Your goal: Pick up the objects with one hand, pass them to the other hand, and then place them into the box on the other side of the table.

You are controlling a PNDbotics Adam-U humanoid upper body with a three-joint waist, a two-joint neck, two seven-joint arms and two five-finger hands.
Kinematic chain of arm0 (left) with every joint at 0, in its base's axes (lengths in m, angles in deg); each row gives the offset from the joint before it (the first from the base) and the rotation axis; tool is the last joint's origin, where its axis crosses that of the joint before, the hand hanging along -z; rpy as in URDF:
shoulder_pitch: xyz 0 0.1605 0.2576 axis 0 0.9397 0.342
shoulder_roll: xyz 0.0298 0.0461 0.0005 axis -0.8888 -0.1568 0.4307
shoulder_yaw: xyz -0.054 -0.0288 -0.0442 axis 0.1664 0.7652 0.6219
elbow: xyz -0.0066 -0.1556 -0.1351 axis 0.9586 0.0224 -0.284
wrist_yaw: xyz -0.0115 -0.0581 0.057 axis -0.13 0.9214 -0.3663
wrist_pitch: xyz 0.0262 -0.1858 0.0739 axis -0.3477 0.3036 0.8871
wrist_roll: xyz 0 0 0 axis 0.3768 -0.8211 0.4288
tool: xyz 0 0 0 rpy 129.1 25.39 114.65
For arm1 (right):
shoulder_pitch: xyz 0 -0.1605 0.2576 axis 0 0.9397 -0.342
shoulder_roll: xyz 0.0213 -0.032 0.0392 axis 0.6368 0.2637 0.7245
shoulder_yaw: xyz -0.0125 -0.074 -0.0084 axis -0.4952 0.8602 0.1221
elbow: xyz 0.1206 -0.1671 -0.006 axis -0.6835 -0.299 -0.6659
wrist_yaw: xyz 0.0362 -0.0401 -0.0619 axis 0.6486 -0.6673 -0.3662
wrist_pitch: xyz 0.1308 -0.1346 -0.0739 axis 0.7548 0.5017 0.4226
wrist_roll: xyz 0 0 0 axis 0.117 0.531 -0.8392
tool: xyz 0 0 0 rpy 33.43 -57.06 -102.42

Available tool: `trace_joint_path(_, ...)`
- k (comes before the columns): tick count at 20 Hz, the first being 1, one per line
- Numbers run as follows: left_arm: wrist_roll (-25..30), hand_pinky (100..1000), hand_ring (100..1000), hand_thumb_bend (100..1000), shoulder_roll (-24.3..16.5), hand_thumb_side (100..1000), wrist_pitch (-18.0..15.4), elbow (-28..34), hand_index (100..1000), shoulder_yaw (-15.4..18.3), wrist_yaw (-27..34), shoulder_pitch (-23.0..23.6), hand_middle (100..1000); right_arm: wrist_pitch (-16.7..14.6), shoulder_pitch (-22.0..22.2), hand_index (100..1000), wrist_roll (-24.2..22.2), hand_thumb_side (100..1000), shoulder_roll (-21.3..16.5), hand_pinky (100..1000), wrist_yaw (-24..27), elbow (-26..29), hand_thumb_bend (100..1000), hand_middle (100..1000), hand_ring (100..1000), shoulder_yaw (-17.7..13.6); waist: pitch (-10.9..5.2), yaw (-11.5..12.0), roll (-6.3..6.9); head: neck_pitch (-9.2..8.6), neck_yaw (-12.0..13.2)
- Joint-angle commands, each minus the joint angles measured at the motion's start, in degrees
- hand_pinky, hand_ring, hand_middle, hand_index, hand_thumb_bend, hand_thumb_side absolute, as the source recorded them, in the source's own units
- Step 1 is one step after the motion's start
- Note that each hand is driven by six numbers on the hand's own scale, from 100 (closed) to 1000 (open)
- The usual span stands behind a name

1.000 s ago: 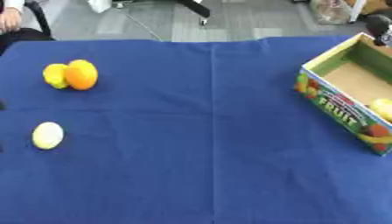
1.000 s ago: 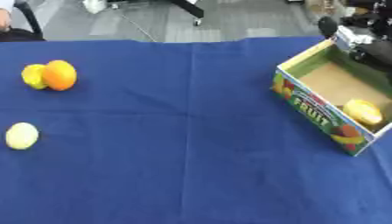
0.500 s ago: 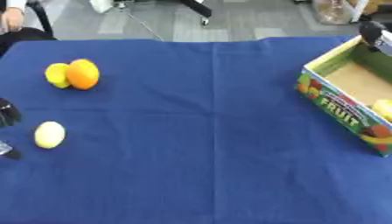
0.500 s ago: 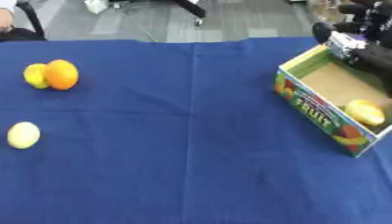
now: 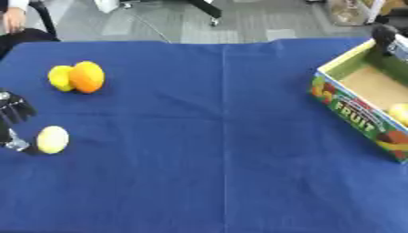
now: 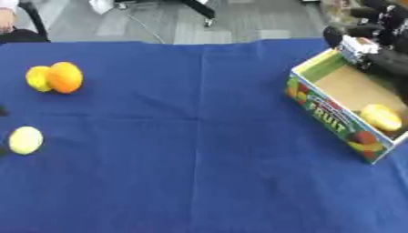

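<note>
Left eye view: a blue cloth [image 5: 223, 136] covers the table; the fruit lies on its left side and the box stands at its right edge.
Left hand [image 5: 12, 113]: at the left border of the view, dark fingers spread and relaxed, holding nothing; a lower finger reaches down just beside the pale fruit.
Pale yellow fruit [image 5: 53, 139]: egg-shaped, lying on the cloth near the left edge, just right of the left hand; whether a finger touches it cannot be told.
Orange [image 5: 87, 77]: on the cloth further back on the left, well apart from the pale fruit.
Lemon [image 5: 60, 78]: yellow, touching the orange on its left side.
Fruit box [image 6: 331, 114]: open cardboard carton with a printed side reading FRUIT and pictures of fruit, set askew at the right edge of the cloth.
Yellow fruit in box [image 6: 381, 117]: lying on the brown floor of the carton, toward its near end.
Right hand [image 6: 373, 43]: above the far end of the carton at the upper right, black with a white patch; too blurred to say whether its fingers are straight or curled.
</note>
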Motion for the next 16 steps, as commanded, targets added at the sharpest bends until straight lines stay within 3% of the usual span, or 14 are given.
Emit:
trace_joint_path(1, -0.82, 792, 747, 790, 0.23, 159, 0.36, -0.85, 774, -0.31, -2.93, -2.46, 675, 0.15, -0.50, 952, -0.24, 319, -0.70, 709, -0.34, 1.11, 450, 896, 840, -0.19, -1.80, 0.02, 0.63, -0.62, 0.96)
trace_joint_path(7, -1.77, 754, 706, 759, 3.13, 127, -0.61, -4.75, 732, -1.33, -6.97, -4.45, 634, 0.37, -0.28, 953, -0.28, 320, -0.45, 709, -0.57, 1.11, 451, 897, 840, 0.01, -1.76, -0.04, 0.67, -0.43, 1.20)
trace_joint_path(16, -1.33, 746, 711, 702, 5.65, 103, -1.49, -7.98, 727, -2.38, -10.33, -5.84, 647, 0.57, -0.01, 953, -0.27, 321, -0.23, 710, -0.90, 1.11, 451, 896, 840, 0.25, -1.71, -0.10, 0.67, -0.45, 1.44)
